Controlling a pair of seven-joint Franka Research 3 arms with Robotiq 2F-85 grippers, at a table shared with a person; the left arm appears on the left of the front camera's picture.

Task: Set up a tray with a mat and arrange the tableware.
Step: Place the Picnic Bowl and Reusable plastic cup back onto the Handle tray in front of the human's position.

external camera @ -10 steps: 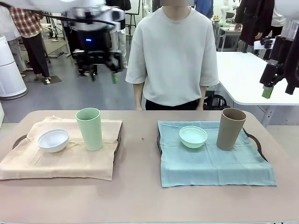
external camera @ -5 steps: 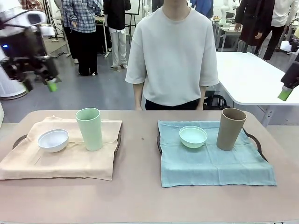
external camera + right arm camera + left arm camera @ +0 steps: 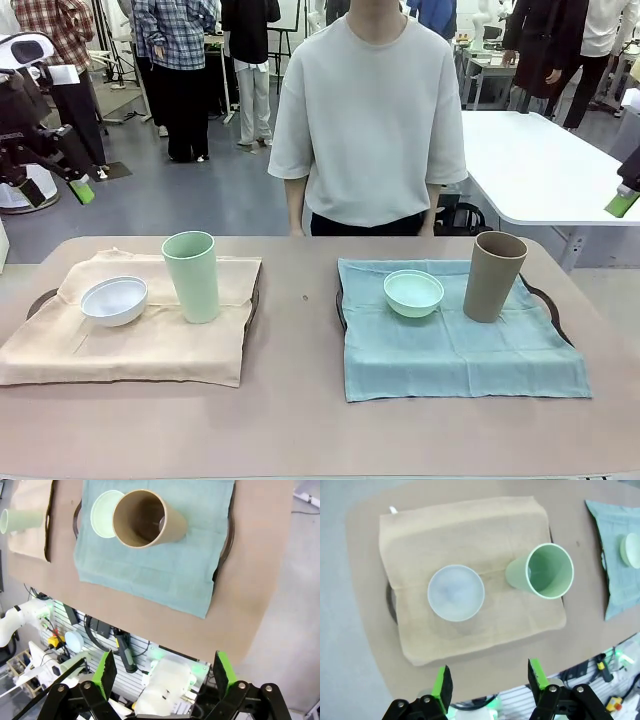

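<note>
Two dark trays hold the tableware. On the left tray [image 3: 40, 300] a beige mat [image 3: 140, 345] carries a white bowl [image 3: 114, 300] and a pale green cup [image 3: 191, 275]. On the right tray [image 3: 548, 300] a teal mat [image 3: 450, 350] carries a mint bowl [image 3: 413, 292] and a tan cup [image 3: 494, 276]. My left gripper [image 3: 62, 175] hangs high above the table's front edge by the left tray, open and empty. Seen from its wrist, the left gripper [image 3: 489, 682] looks down on the white bowl [image 3: 456, 592] and green cup [image 3: 542, 571]. High above the front edge by the right tray, my right gripper [image 3: 624, 200] is open, with the tan cup [image 3: 145, 519] and mint bowl [image 3: 105, 512] in its wrist view.
A person in a pale shirt [image 3: 370, 120] stands at the far side of the table, hands down. Bare tabletop [image 3: 300, 340] runs between the two trays and along the front edge. A white table [image 3: 530, 160] stands behind on the right.
The left arm has swung farther left. The right gripper has drawn farther right, to the picture's edge. The tableware has stayed put.
</note>
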